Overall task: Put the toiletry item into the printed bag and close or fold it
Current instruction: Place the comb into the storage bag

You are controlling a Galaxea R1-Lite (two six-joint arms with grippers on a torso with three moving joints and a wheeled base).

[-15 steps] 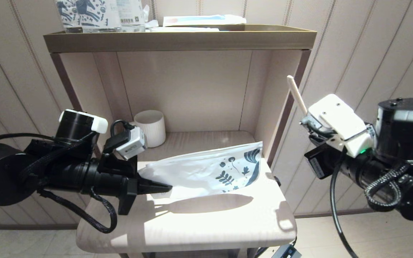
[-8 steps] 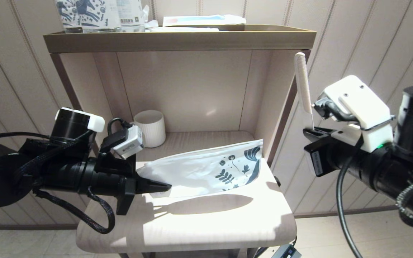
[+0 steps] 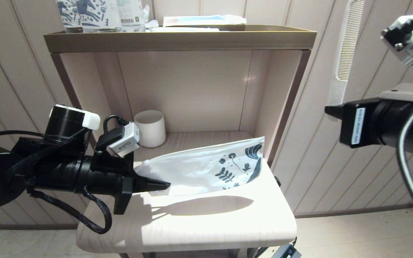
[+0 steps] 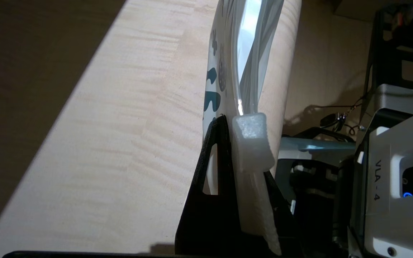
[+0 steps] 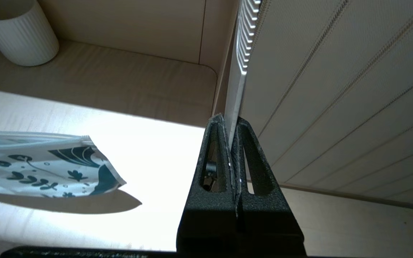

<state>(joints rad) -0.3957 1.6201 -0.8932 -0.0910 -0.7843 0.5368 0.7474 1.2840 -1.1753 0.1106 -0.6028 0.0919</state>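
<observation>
The printed bag (image 3: pixel 206 170) is a white pouch with dark blue leaves at its right end. It hangs just above the lower shelf board (image 3: pixel 192 222) and casts a shadow on it. My left gripper (image 3: pixel 160 185) is shut on the bag's plain left end, beside its white slider (image 4: pixel 251 143). The toiletry item (image 3: pixel 346 46), a cream-white comb-like stick, stands upright, high to the right of the shelf unit. My right gripper (image 3: pixel 332 109) is shut on its lower end (image 5: pixel 240 68). The bag (image 5: pixel 48 165) lies well left of and below the stick.
A white ribbed cup (image 3: pixel 150 127) stands at the back left of the lower shelf. The top tray (image 3: pixel 177 39) holds horse-printed packs (image 3: pixel 84 12) and a flat packet (image 3: pixel 203 19). The brown side post (image 3: pixel 285 107) stands between bag and right gripper.
My right arm has risen and swung right with the stick, which now stands upright with its toothed face showing. The left gripper and bag have shifted slightly left.
</observation>
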